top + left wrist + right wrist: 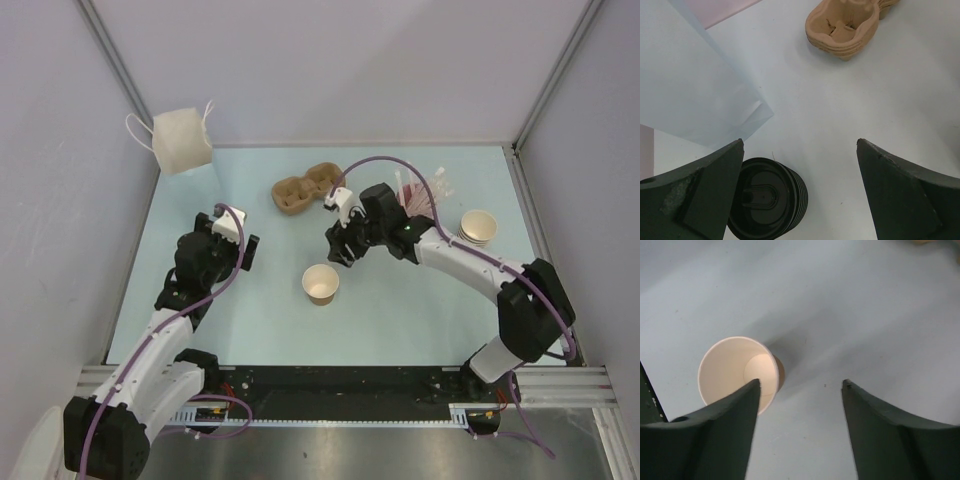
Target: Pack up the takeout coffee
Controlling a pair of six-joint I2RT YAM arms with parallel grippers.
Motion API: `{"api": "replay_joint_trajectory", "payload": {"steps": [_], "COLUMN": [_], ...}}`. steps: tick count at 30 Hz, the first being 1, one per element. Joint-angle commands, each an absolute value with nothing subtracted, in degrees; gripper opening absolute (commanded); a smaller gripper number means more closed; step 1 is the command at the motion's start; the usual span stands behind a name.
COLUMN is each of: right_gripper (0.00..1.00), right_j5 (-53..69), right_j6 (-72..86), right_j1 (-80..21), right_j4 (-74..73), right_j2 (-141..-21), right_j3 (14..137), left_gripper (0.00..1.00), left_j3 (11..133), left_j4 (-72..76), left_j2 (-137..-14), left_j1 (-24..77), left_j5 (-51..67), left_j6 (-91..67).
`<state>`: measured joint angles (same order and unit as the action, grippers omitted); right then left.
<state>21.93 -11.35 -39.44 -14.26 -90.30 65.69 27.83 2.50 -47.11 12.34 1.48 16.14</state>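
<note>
The takeout coffee cup [321,284] stands upright on the light blue table [400,310], a tan paper cup with a cream inside. My right gripper [341,254] hovers just behind it, open. In the right wrist view the cup [737,372] sits beside the left finger, outside the empty gap of that gripper [801,382]. My left gripper [243,252] is wide open at the left. Its wrist view shows a stack of black lids [767,197] by the left finger, with bare table in the gap of the gripper [800,142].
A brown pulp cup carrier [305,188] lies at the back centre, also the carrier [845,27] in the left wrist view. A white bag [182,142] stands at the back left. Nested tan cups [479,227] and a pink cup of straws [420,195] are at the right.
</note>
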Motion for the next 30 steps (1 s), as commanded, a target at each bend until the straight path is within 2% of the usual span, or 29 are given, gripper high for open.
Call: {"api": "replay_joint_trajectory", "payload": {"steps": [1, 3, 5, 14, 19, 25, 30], "right_gripper": [0.79, 0.92, 1.0, 1.0, 1.0, 1.0, 1.0], "right_j5": [23.38, 23.55, 23.73, 28.99, 33.14, 33.31, 31.55], "right_j6": [-12.39, -13.62, -15.28, -21.27, -21.35, -22.32, -23.11], "right_j1": [-37.1, -36.3, -35.07, -29.28, -24.96, -25.31, -26.02], "right_j4": [-13.36, -14.67, -17.21, -30.76, -26.99, -26.19, -25.58], "right_j2": [-83.51, -79.99, -76.22, -64.09, -61.26, -61.87, -61.7], "right_j3": [66.09, 66.18, 66.97, 68.47, 63.9, 61.61, 60.73], "left_gripper": [0.99, 0.99, 0.99, 0.99, 0.98, 0.96, 0.89], "left_j3": [27.25, 27.25, 27.42, 30.14, 32.87, 31.99, 32.96], "left_j4": [5.27, 5.1, 4.92, 2.38, 0.35, 0.7, -1.58], "left_j2": [-46.14, -46.14, -46.49, -54.56, -58.97, -56.34, -57.13], "left_j1": [11.95, 12.04, 12.04, 11.95, 11.95, 11.95, 11.95], "left_j5": [1.58, 1.58, 1.58, -3.15, -7.11, -7.56, -8.79], "left_j6": [16.52, 16.44, 16.7, 19.6, 19.78, 20.39, 21.27]}}
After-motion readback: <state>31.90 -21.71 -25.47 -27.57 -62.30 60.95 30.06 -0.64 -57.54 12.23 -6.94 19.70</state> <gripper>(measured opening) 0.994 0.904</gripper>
